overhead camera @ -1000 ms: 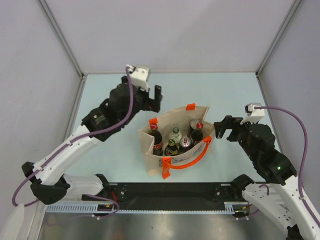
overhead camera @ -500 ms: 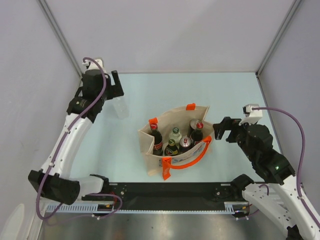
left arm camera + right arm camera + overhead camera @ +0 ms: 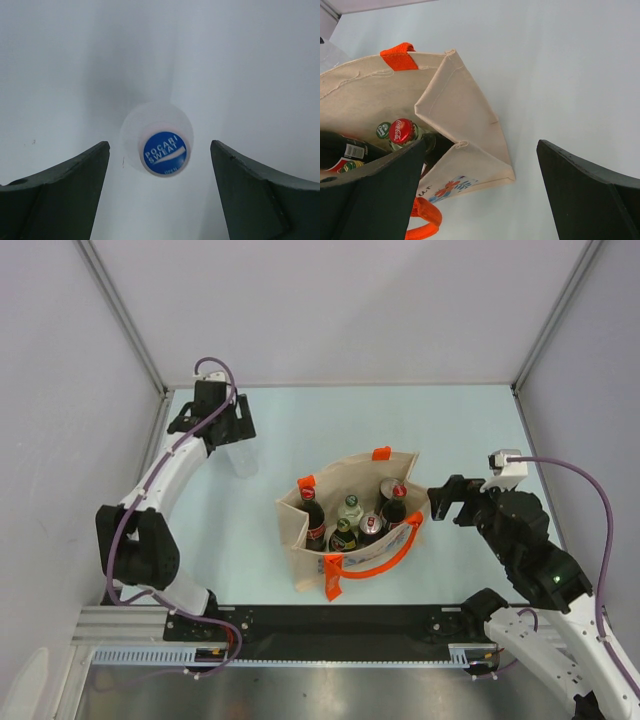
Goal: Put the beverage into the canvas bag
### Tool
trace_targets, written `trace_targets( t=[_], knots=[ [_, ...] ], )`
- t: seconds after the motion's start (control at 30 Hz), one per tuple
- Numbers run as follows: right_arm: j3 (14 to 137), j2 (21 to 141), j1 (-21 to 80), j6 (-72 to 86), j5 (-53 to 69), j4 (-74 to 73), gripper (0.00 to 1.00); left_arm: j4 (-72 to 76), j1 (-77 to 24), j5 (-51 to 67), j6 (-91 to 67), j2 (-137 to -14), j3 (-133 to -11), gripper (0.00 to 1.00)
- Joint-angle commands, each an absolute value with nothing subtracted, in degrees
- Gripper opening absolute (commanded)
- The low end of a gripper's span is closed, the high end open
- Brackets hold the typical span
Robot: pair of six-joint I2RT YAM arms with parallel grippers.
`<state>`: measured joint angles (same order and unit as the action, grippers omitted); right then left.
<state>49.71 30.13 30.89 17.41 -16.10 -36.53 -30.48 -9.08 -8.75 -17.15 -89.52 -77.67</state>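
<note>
Two grippers: one per arm, both with jaws apart, neither holding anything.
Left gripper (image 3: 159, 146): spread wide over the far-left part of the table (image 3: 300, 420), one finger on each side of the beverage, no contact seen.
Beverage (image 3: 241, 456): one clear bottle, upright on the table, well apart from the canvas bag.
Cap (image 3: 165, 152): one, blue, marked POCARI SWEAT.
Right gripper (image 3: 481, 142): spread, just beside the right end of the bag, touching nothing.
Canvas bag (image 3: 312, 565): one, beige, mouth open, mid-table between the arms.
Handles (image 3: 385, 552): orange, one full loop draped over the near side, far one showing only as tabs.
Print (image 3: 447, 190): one blue patch on the near side.
Drinks in bag: at least five tops visible from above, exact count unclear.
Red Coca-Cola caps (image 3: 401, 131): two.
Green caps (image 3: 383, 130): two, one just beside a red one.
</note>
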Motion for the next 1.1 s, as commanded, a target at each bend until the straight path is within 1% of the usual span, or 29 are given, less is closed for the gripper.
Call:
trace_targets(
  t=[0.0,0.07,0.17,0.27,0.33,0.37,0.43,0.47,0.53,0.57,0.63,0.67,0.73,1.07],
  knots=[
    [49.83,29.44,30.85,16.43,-17.40,-35.77,1.00,-27.33,-7.12,-6.16,-18.46,-92.36,-79.19,0.86],
    [49.83,29.71,30.85,16.43,-17.40,-35.68,1.00,-26.37,-6.94,-5.63,-18.02,-93.42,-79.28,0.85],
    [49.83,29.79,30.85,16.44,-17.14,-35.51,1.00,-26.19,-6.59,-4.40,-17.31,-95.01,-79.72,0.79],
    [49.92,29.80,30.85,16.44,-17.14,-35.59,1.00,-26.37,-6.59,-4.57,-17.05,-95.10,-79.10,0.73],
    [50.01,29.79,30.94,16.44,-17.23,-35.59,1.00,-26.37,-6.68,-4.66,-16.79,-94.84,-78.67,0.65],
    [50.10,29.79,30.85,16.44,-17.14,-35.60,1.00,-26.45,-6.59,-4.75,-16.79,-94.92,-78.66,0.58],
    [50.36,29.79,30.85,16.35,-17.05,-35.68,1.00,-26.80,-6.59,-4.75,-16.52,-94.66,-78.57,0.52],
    [50.27,29.79,30.85,16.43,-17.14,-35.68,1.00,-26.89,-6.59,-4.83,-16.35,-94.48,-78.66,0.43],
    [50.45,29.79,30.85,16.52,-17.05,-35.77,1.00,-27.33,-6.59,-4.92,-16.09,-94.04,-78.49,0.35],
    [50.45,29.79,30.94,16.44,-17.05,-35.86,1.00,-27.51,-6.59,-4.92,-16.00,-93.52,-78.49,0.27],
    [50.54,29.79,30.85,16.61,-16.96,-35.86,1.00,-28.12,-6.59,-4.83,-15.65,-92.90,-78.57,0.18],
    [50.62,29.79,30.85,16.61,-16.96,-35.95,1.00,-28.39,-6.59,-4.83,-15.56,-92.12,-78.49,0.10],
    [50.62,29.79,30.85,16.70,-16.96,-35.86,1.00,-28.91,-6.68,-5.01,-15.12,-91.23,-78.40,0.00],
    [50.36,30.50,30.94,17.40,-16.61,-35.68,0.99,-30.93,-7.29,-6.15,-13.54,-85.61,-79.01,0.00]
  ],
)
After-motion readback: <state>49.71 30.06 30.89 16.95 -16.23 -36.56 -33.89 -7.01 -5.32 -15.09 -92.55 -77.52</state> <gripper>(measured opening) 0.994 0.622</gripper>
